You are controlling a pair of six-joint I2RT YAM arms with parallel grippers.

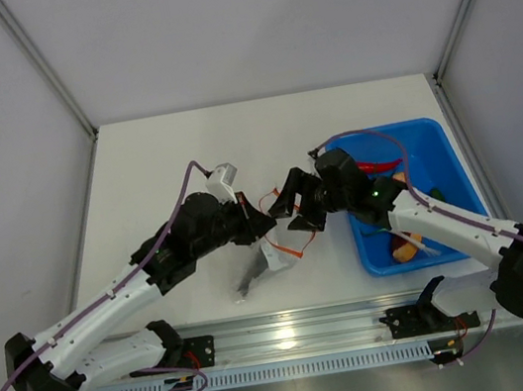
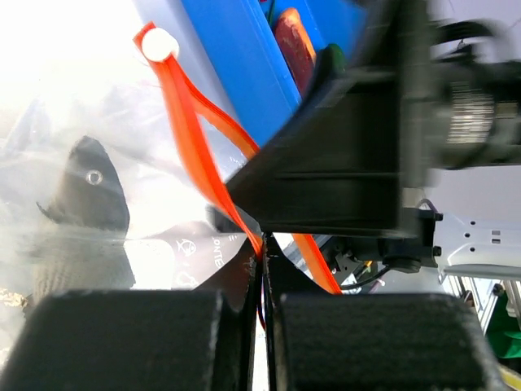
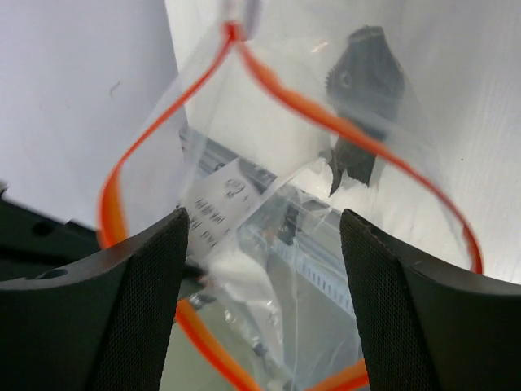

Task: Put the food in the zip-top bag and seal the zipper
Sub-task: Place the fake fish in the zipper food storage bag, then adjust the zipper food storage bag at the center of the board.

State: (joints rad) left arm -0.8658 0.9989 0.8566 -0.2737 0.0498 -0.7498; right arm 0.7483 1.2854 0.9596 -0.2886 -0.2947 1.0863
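Observation:
The clear zip-top bag [image 1: 259, 268] hangs between both grippers at the table's middle, and a dark fish print [image 3: 365, 77] shows on it. My left gripper [image 1: 258, 224] is shut on the bag's mouth edge, pinching the orange-red zipper [image 2: 191, 142] between its fingertips [image 2: 264, 269]. My right gripper [image 1: 296, 208] is open right at the bag's mouth, and in its wrist view the zipper [image 3: 114, 191] forms an open loop around the gap between its fingers [image 3: 260, 236]. The red chili [image 1: 375, 164], the cucumber [image 1: 437, 194] and the sausage in its bun [image 1: 406, 250] lie in the blue tray. I cannot make out the green onion.
The blue tray [image 1: 433, 142] stands at the right of the table, close behind the right gripper. Its wall [image 2: 236, 73] and the sausage [image 2: 293, 41] show in the left wrist view. A metal rail [image 1: 295, 335] runs along the near edge.

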